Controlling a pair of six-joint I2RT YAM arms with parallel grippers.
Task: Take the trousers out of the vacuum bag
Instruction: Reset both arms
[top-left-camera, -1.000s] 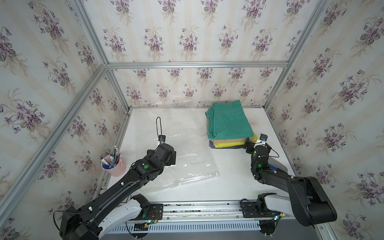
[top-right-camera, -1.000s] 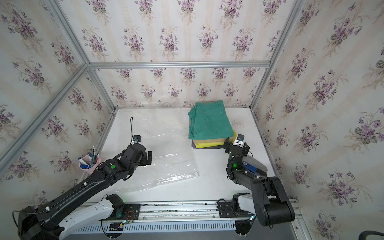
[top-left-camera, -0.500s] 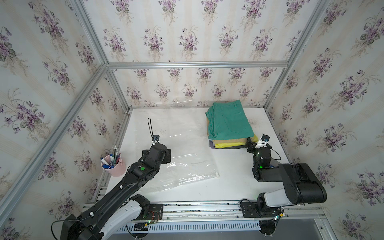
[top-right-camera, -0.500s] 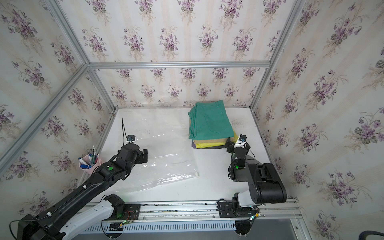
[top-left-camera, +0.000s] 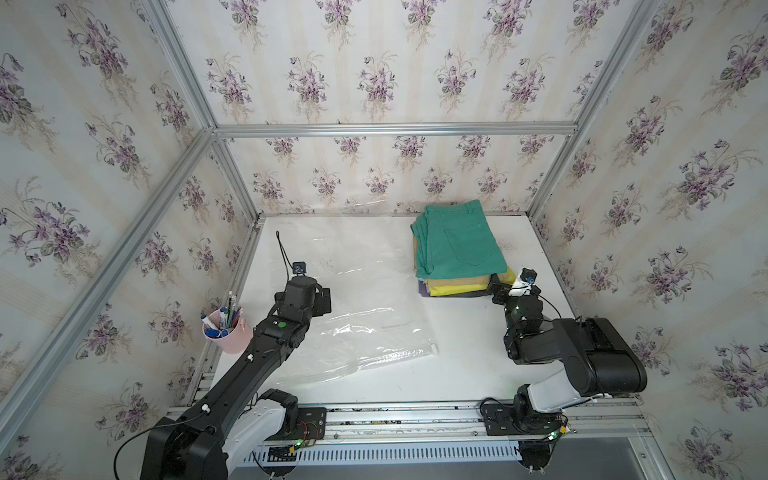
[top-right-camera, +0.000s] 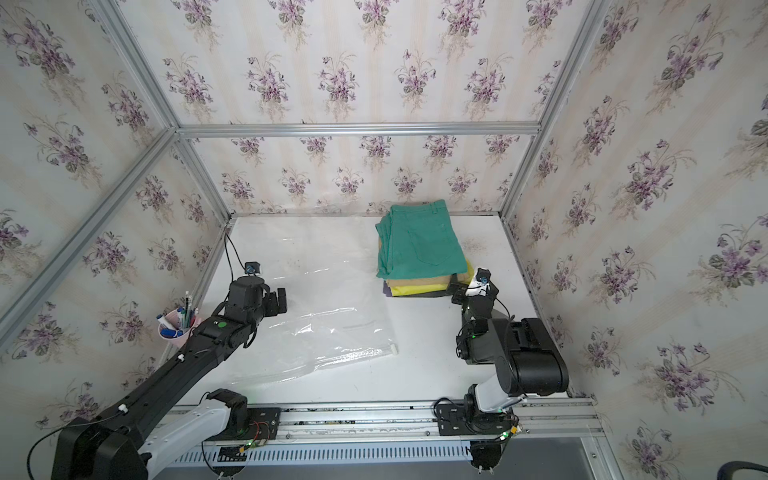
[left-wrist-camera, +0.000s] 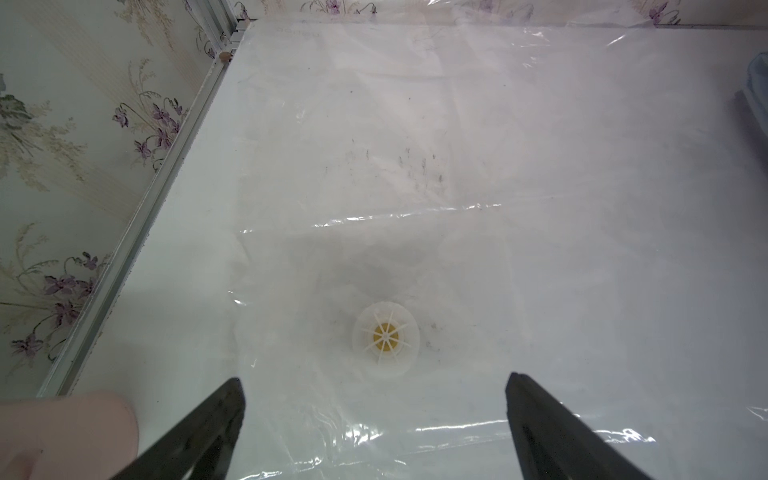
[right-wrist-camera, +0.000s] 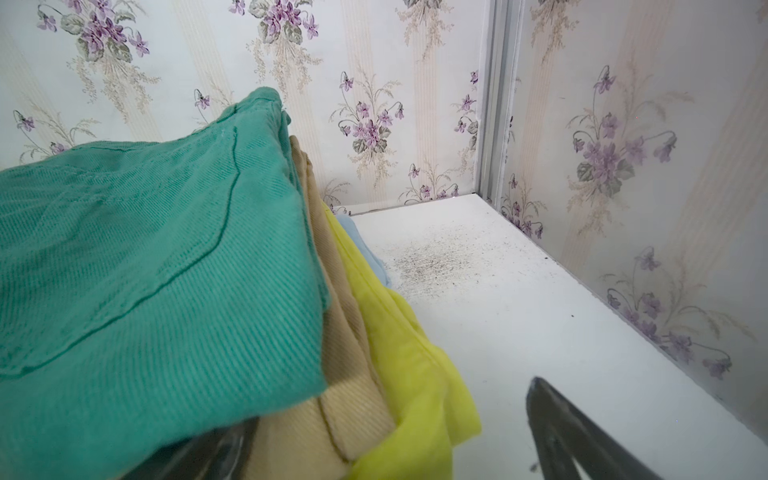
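The trousers (top-left-camera: 457, 245) (top-right-camera: 419, 241) lie folded in a stack at the back right, outside the bag, teal on top, then tan and yellow-green (right-wrist-camera: 407, 374). The vacuum bag (top-left-camera: 365, 332) (top-right-camera: 328, 332) lies flat and see-through on the table's left half, with its white slider (top-left-camera: 434, 347) at its near right corner. My left gripper (top-left-camera: 322, 301) (left-wrist-camera: 374, 380) hangs open over the bag, close to its round white valve (left-wrist-camera: 385, 338), holding nothing. My right gripper (top-left-camera: 498, 286) (right-wrist-camera: 390, 407) stands open at the stack's near right corner, with tan and yellow-green cloth between its fingers.
A pink cup (top-left-camera: 226, 332) (top-right-camera: 176, 328) of pens stands by the left wall, next to my left arm. Flowered walls close in the table on three sides. Bare white table (right-wrist-camera: 519, 291) runs between the stack and the right wall.
My left gripper has drawn a little to the left over the bag. My right arm has folded its elbow back toward its base while its gripper stayed at the stack's corner.
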